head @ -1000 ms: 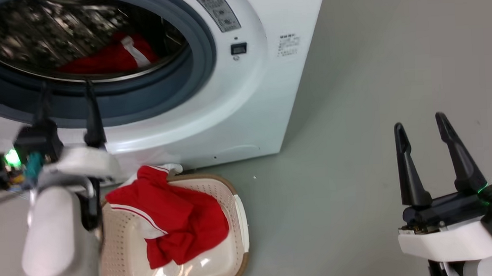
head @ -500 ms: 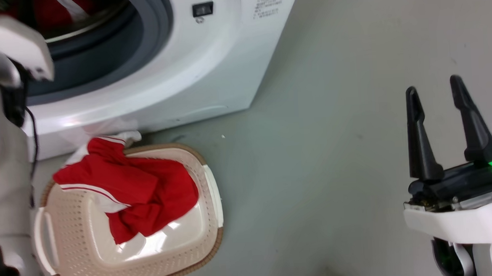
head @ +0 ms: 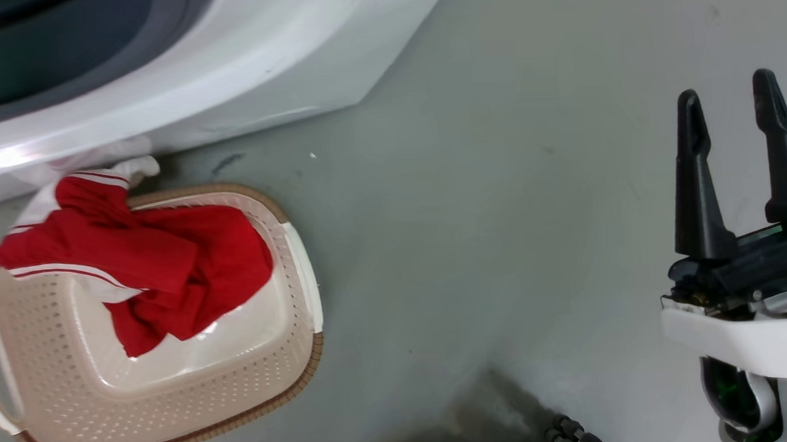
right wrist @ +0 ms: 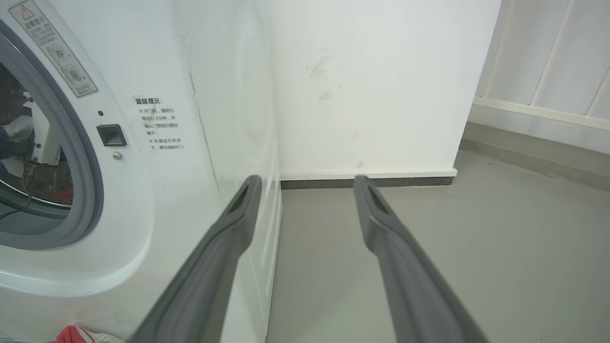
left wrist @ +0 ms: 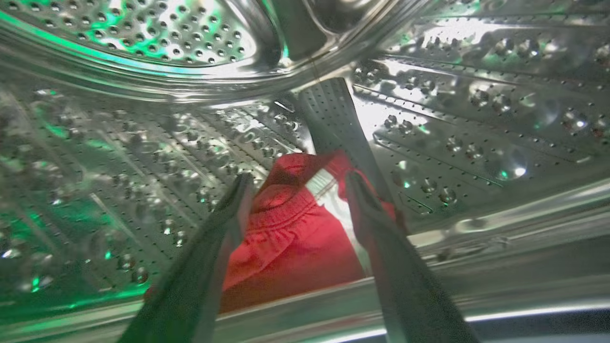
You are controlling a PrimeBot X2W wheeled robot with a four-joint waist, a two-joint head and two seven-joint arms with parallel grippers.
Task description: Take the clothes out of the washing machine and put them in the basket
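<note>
Left gripper (left wrist: 299,183) is inside the drum (left wrist: 143,143) of the machine (head: 224,68); its fingers stand wide apart with nothing clamped between them; they flank one garment (left wrist: 290,247), red with a white stripe, which lies bunched on the drum's lower wall near the front lip; contact between fingers and fabric cannot be determined. Right gripper (head: 727,89) hangs over the floor (head: 469,244) to the right of the machine, well apart from the basket (head: 73,399); its fingers are likewise spread and it carries nothing; in its wrist view the right gripper (right wrist: 307,180) points past the machine's (right wrist: 200,143) front corner toward a white wall (right wrist: 371,85). Basket stands on the floor just before the machine's base; the other garment (head: 146,261), red with white stripes, lies in the basket's far half; part of it drapes over the far rim, and its white trim reaches the foot of the machine; the basket's near half and bottom are bare cream plastic.
</note>
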